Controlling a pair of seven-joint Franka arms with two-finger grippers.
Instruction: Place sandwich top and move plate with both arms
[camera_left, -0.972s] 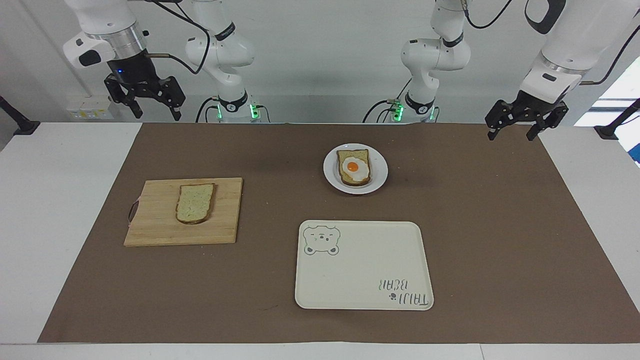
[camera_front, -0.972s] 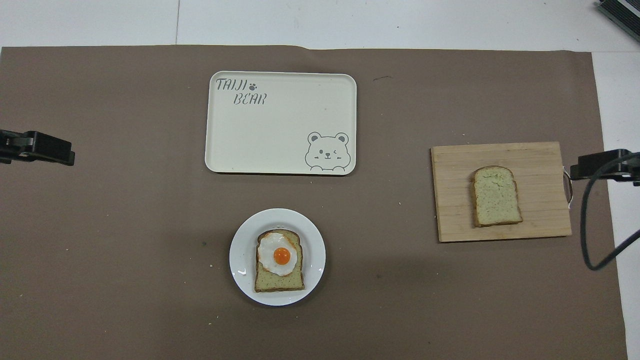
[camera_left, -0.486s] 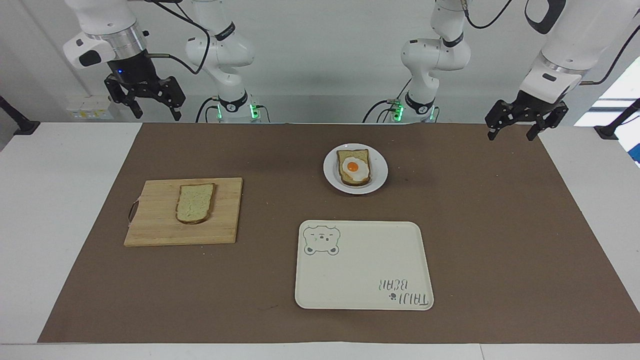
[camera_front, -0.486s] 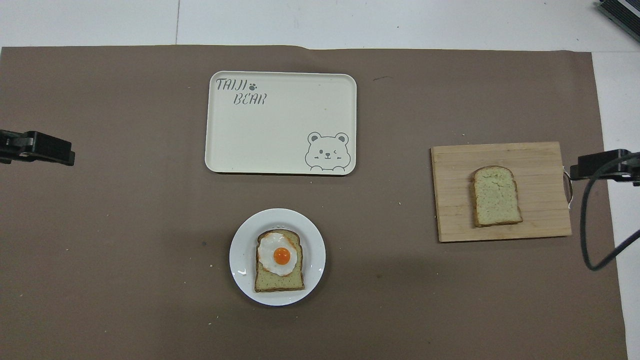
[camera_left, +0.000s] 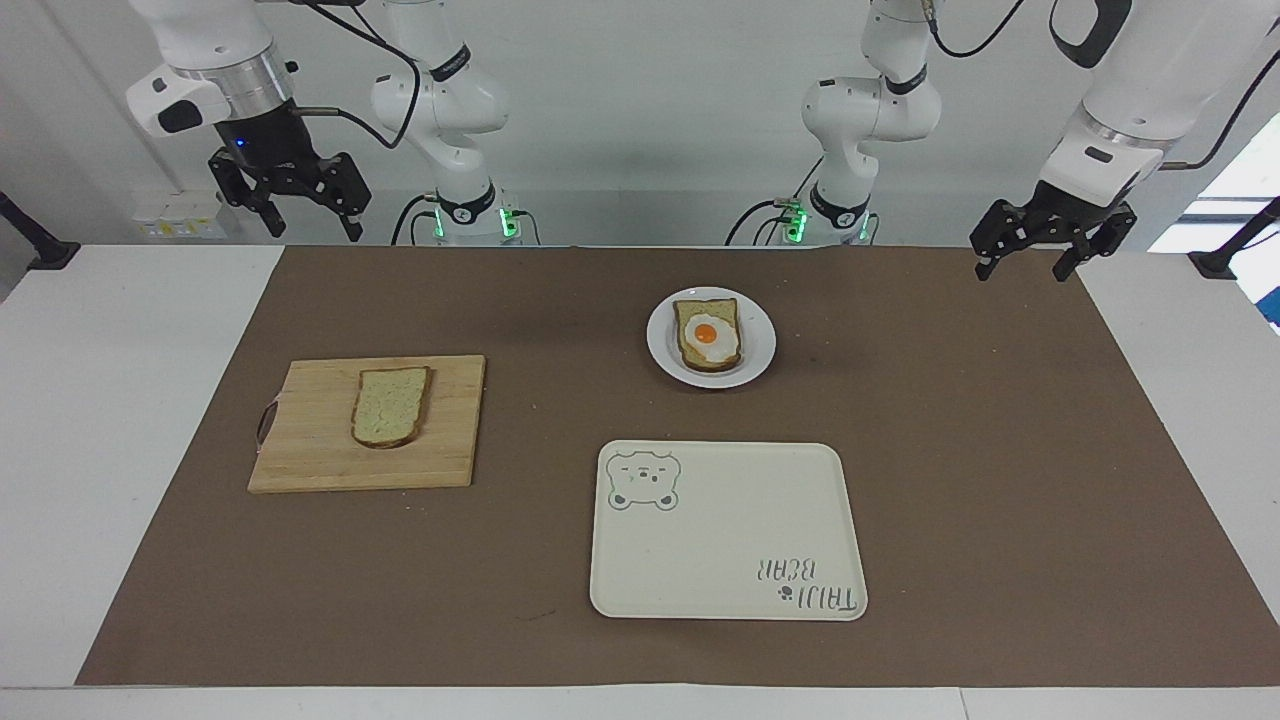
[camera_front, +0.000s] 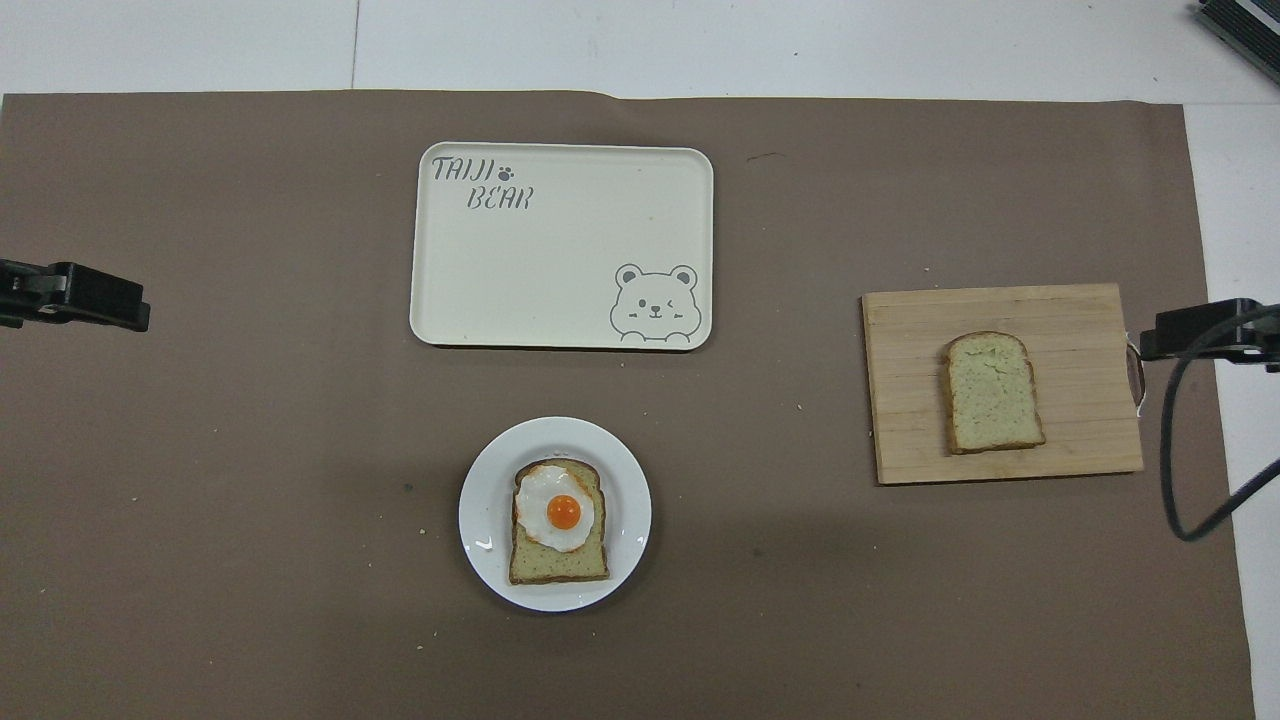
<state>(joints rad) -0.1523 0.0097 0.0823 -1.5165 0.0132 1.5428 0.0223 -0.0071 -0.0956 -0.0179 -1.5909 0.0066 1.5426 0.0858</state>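
Nothing has moved: the bread (camera_left: 391, 406) lies on its board (camera_left: 310, 450), and both tools, left (camera_left: 1033, 254) and right (camera_left: 305, 209), hang apart-fingered and empty.

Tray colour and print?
The tray is cream, with a grey bear face and "TAIJI BEAR" lettering; clearest in the overhead view.

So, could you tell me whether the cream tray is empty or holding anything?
Empty. The tray shows only its printed bear and lettering; nothing lies on it.
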